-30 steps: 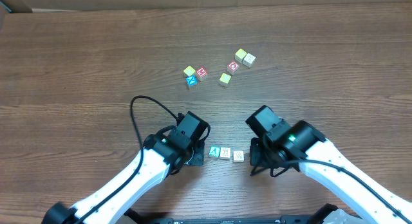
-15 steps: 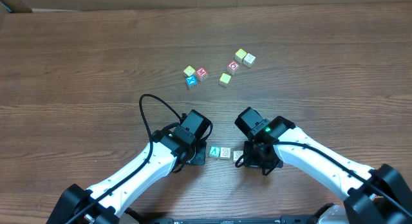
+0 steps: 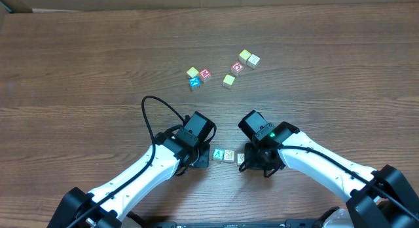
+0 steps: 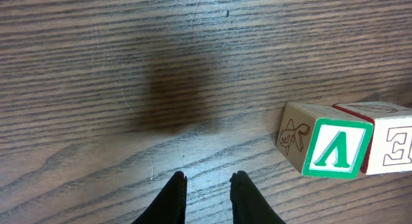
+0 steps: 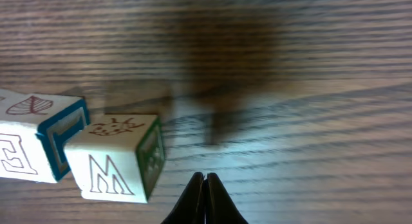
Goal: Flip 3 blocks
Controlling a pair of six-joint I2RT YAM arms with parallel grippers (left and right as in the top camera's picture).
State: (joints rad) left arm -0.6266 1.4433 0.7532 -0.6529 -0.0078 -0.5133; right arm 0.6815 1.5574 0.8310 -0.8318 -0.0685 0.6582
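**Item: row of three blocks, near edge of the counter (image 3: 98, 71).**
- Green-faced block (image 3: 218, 154): at the left end of the row, letter face up.
- Middle block (image 3: 229, 155): touching the green-faced block on its right, pale with a dark-outlined letter.
- End block (image 3: 241, 158): next along to the right of the middle block, pale, partly hidden under the right arm in the overhead view.

**Item: left claw (image 4: 207, 188).** Just left of the green-faced block. The fingers are slightly parted with bare wood between them, and it is grasping nothing.

**Item: right claw (image 5: 203, 185).** Clenched tip to tip and empty, with its tips close beside the end block.

**Change noted.** A second ago the right arm stood well off to the right of the green-faced block. It has since swung in to the far end of the row. The left claw has hardly shifted, and the three blocks appear to lie as they did.

**Meaning for the task.** No flip looks to have begun. Both claws now flank the row, so the approach seems complete. The shut right claw suggests a push or tip on the end block rather than a pinch.

**Other stock.** Loose cubes (image 3: 196, 77) lie far beyond the green-faced block, untouched.
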